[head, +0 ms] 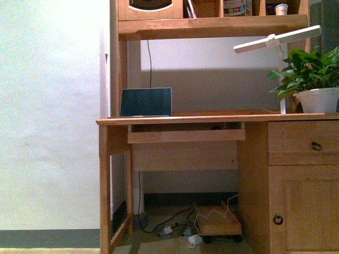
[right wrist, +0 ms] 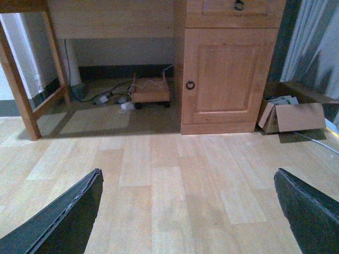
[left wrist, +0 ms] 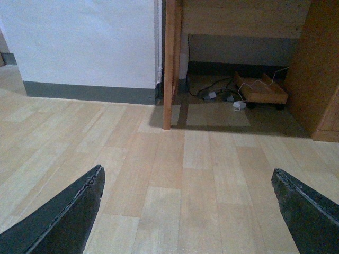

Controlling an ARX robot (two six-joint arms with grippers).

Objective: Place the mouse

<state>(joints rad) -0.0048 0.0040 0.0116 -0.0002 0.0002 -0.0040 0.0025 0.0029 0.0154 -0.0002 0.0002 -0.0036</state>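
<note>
Between the wide-apart black fingers (left wrist: pixel 69 217) of the left gripper (left wrist: pixel 186 170), bare pale plank floor (left wrist: pixel 159 211), same between the parted fingers (right wrist: pixel 302 211) of the right gripper (right wrist: pixel 187 172), small dark grey mouse (head: pixel 215 127) faint on wooden pull-out tray (head: pixel 185 136), well beyond both.

The front camera is sitting at about the height of the worktop (head: pixel 212 117), looking level and straight at the desk from some way back, so it is seeing the top edge-on, the shelves (head: pixel 212 24) above and the open space beneath. The left wrist camera is hanging low over the floor (left wrist: pixel 175 174), tilting down and forward toward the desk's left leg (left wrist: pixel 168 63), with the left gripper (left wrist: pixel 186 170), jaws spread wide, showing close before the lens. The right wrist camera is looking the same way from farther right, facing the cabinet door (right wrist: pixel 222 74) past the right gripper (right wrist: pixel 188 172), jaws equally spread. All three views are sharing the wheeled wooden stand (head: pixel 217 222) under the desk.
</note>
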